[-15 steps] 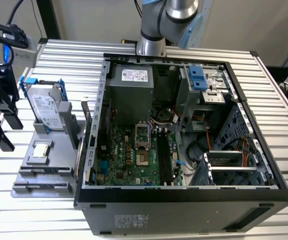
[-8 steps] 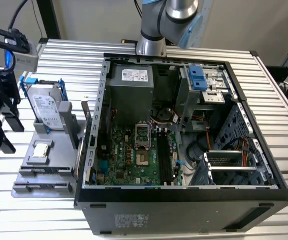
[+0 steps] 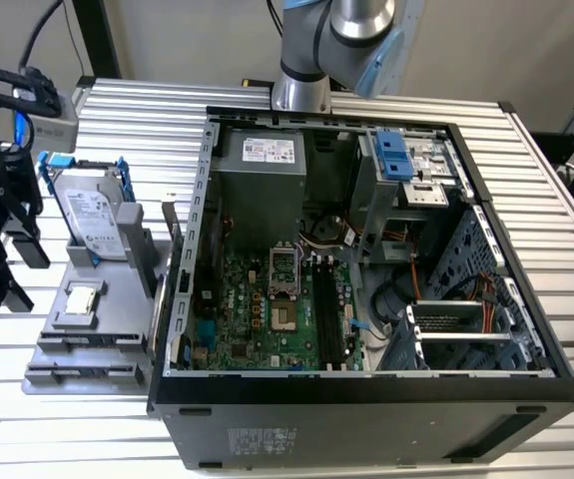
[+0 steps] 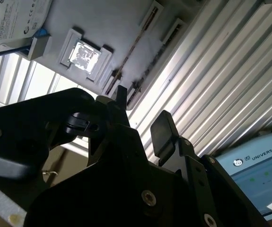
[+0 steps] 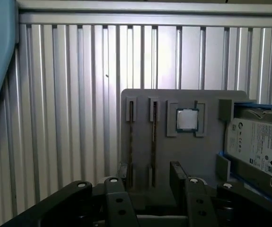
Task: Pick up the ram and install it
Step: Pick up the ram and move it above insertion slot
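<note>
**A:** Where is the ram to be found?

**B:** The ram point(image 5: 153, 142) is seen standing on edge in a long slot of the grey tray point(image 5: 143, 94). A second stick point(image 5: 131, 142) is set in the slot just beside it. Neither has been lifted out.

**A:** And how is the gripper held?

**B:** The gripper point(image 5: 148, 172) is held wide open, and nothing is clasped in it. In both wrist views its two black fingers point(image 4: 162, 130) are seen apart, near one end of the tray and pointed toward the two slots. No contact with the sticks can be made out.

**A:** What is hidden or hard to judge?

**B:** Only the thin upper edge of each stick is shown, so the chips cannot be made out. Which stick the gap is lined up with cannot be told. The hard drive point(image 5: 256, 142), beside the square chip point(image 5: 187, 119), is cut off at the frame's edge.

**A:** How is the arm posed?

**B:** In the exterior view the arm point(image 3: 311, 60) is seen rising behind the open computer case point(image 3: 366, 409). The gripper is carried out at the exterior view's left, beside the tray on the slatted table point(image 3: 137, 110). The links between are cut off by the frame.
</note>
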### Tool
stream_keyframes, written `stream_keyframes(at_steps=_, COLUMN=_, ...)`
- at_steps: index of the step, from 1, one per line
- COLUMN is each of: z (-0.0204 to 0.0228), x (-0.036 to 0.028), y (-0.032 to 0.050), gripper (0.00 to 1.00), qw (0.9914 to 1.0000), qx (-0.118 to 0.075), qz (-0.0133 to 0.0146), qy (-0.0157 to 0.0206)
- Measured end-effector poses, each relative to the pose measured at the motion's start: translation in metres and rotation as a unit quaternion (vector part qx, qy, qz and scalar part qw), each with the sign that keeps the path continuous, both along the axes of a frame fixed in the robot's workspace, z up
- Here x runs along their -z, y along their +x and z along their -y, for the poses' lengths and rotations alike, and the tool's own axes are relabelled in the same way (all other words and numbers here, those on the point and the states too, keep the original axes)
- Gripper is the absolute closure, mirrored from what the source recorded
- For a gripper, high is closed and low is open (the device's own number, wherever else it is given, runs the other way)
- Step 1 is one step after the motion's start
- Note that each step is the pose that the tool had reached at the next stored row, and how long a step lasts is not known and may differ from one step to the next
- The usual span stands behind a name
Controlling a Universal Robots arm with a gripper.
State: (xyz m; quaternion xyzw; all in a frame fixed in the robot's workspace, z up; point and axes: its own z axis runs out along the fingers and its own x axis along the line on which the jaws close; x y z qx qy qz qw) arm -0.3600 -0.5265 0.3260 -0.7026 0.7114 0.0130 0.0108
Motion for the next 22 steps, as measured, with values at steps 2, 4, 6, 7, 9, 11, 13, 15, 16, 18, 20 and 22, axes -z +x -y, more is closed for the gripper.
stream_keyframes(at_steps=2, z=0.0, x=0.0018, y=-0.0001, gripper=0.0, qw=1.0, qx=0.0, qz=0.0, qy=0.0)
stream_keyframes(at_steps=4, z=0.0, x=0.0036, y=-0.0001, gripper=0.0, qw=1.0, qx=0.0, qz=0.0, qy=0.0)
stream_keyframes(at_steps=6, z=0.0, x=0.0054, y=-0.0002, gripper=0.0, qw=1.0, qx=0.0, qz=0.0, qy=0.0)
stream_keyframes(at_steps=7, z=0.0, x=0.0064, y=-0.0002, gripper=0.0, qw=1.0, qx=0.0, qz=0.0, qy=0.0)
stream_keyframes(at_steps=9, z=0.0, x=0.0083, y=-0.0003, gripper=0.0, qw=1.0, qx=0.0, qz=0.0, qy=0.0)
stream_keyframes(at_steps=11, z=0.0, x=0.0104, y=-0.0004, gripper=0.0, qw=1.0, qx=0.0, qz=0.0, qy=0.0)
stream_keyframes(at_steps=13, z=0.0, x=0.0125, y=-0.0005, gripper=0.0, qw=1.0, qx=0.0, qz=-0.0001, qy=0.0)
stream_keyframes(at_steps=15, z=0.0, x=0.0146, y=-0.0007, gripper=0.0, qw=1.0, qx=0.0, qz=0.0, qy=0.0)
stream_keyframes(at_steps=16, z=0.0, x=0.0156, y=-0.0008, gripper=0.0, qw=1.0, qx=0.0, qz=0.0, qy=0.0)
stream_keyframes(at_steps=18, z=0.0, x=0.0177, y=-0.001, gripper=0.0, qw=1.0, qx=0.0, qz=0.0, qy=0.0)
stream_keyframes(at_steps=20, z=0.0, x=0.0197, y=-0.0012, gripper=0.0, qw=1.0, qx=0.0, qz=0.0, qy=0.0)
stream_keyframes(at_steps=22, z=0.0, x=0.0218, y=-0.0015, gripper=0.0, qw=1.0, qx=0.0, qz=0.0, qy=0.0)
